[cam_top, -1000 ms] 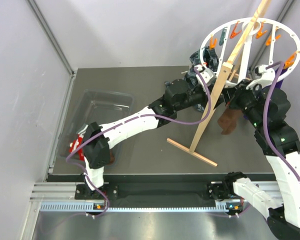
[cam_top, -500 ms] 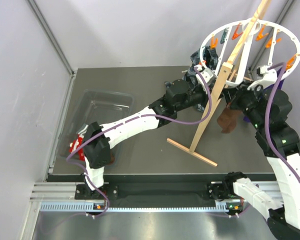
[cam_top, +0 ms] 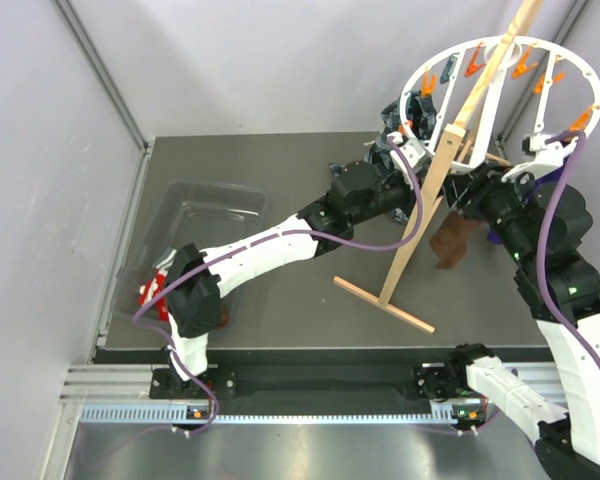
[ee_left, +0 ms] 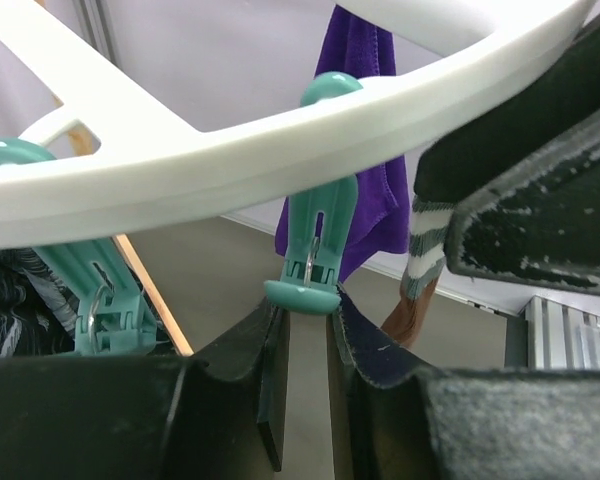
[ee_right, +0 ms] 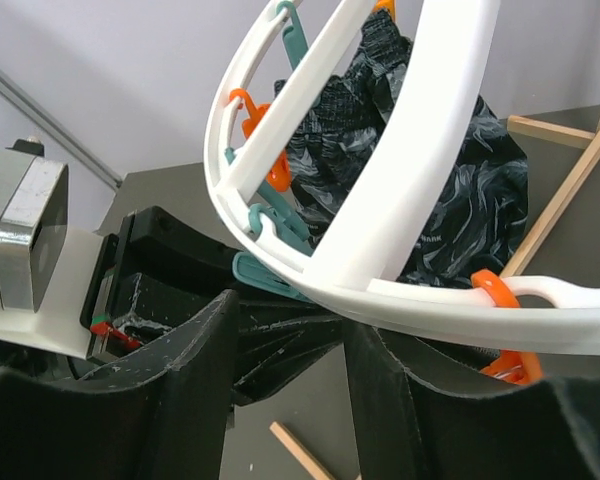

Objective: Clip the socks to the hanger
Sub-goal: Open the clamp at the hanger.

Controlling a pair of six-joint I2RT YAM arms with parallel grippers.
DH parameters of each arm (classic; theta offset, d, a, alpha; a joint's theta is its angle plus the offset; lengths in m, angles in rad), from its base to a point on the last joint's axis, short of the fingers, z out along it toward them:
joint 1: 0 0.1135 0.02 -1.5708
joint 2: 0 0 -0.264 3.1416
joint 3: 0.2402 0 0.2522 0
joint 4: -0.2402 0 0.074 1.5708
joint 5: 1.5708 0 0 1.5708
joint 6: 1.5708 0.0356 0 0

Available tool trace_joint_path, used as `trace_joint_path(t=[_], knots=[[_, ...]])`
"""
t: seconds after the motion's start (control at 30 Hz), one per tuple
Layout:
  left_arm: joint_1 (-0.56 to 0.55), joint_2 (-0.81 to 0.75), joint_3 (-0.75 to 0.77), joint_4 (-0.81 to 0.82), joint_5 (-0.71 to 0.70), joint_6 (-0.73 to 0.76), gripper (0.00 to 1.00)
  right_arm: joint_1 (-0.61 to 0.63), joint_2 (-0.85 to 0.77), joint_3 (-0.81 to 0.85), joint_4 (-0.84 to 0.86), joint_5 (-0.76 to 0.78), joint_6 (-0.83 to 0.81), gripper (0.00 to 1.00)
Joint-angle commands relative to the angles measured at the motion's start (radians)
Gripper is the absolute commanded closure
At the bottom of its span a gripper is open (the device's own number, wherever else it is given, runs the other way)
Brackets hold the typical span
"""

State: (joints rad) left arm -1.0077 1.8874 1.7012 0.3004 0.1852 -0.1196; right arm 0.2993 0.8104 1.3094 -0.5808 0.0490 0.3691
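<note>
The white hanger (cam_top: pixel 490 105) stands at the back right on its slanted wooden pole (cam_top: pixel 427 205). My left gripper (cam_top: pixel 412 150) reaches up under its rim (ee_left: pixel 230 160) and is shut on the lower end of a teal clip (ee_left: pixel 302 293). My right gripper (cam_top: pixel 472 200) is just right of the pole, and the dark brown sock (cam_top: pixel 448 243) hangs below it above the table. The sock's striped cuff shows beside the teal clip in the left wrist view (ee_left: pixel 408 312). In the right wrist view the sock is hidden, and the rim (ee_right: pixel 420 170) crosses over the gripper (ee_right: pixel 290 320). Red socks (cam_top: pixel 152 292) lie at the near left.
A clear plastic bin (cam_top: pixel 210 200) sits at the left. A purple sock (ee_left: pixel 365 130) and a dark patterned cloth (ee_right: pixel 460 200) hang on the hanger. Orange clips (cam_top: pixel 470 65) ring the far rim. The stand's wooden foot (cam_top: pixel 385 303) lies across the table's middle.
My right gripper has moved a little left and up toward the pole and rim. The left arm has stayed at the clip.
</note>
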Motion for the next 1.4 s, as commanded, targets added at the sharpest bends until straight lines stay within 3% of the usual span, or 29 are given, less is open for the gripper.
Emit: trace_joint_path(t=[0.0,0.23,0.43,0.57,0.63,0.97,1.37], knots=[[-0.002,-0.062,-0.026,0.057,0.01,0.006,1.0,0.006,0.006,-0.007,0.108,-0.008,0.005,0.55],[-0.003,-0.066,-0.018,0.054,0.033,0.001,1.0,0.006,0.015,-0.065,0.216,-0.011,0.03,0.71],[-0.005,-0.068,-0.009,0.059,0.048,-0.003,1.0,0.006,0.001,-0.12,0.291,0.023,0.036,0.78],[-0.005,-0.073,-0.014,0.054,0.039,-0.003,1.0,0.006,-0.004,-0.13,0.291,0.038,0.034,1.0],[-0.005,-0.077,-0.028,0.054,0.028,-0.005,1.0,0.006,-0.014,-0.136,0.292,0.045,0.037,1.0],[-0.002,-0.099,-0.055,0.077,-0.032,-0.034,0.55,0.004,-0.05,-0.144,0.243,0.051,0.048,1.0],[-0.002,-0.097,-0.049,0.054,-0.127,0.003,0.53,0.006,-0.069,-0.13,0.217,0.077,0.034,1.0]])
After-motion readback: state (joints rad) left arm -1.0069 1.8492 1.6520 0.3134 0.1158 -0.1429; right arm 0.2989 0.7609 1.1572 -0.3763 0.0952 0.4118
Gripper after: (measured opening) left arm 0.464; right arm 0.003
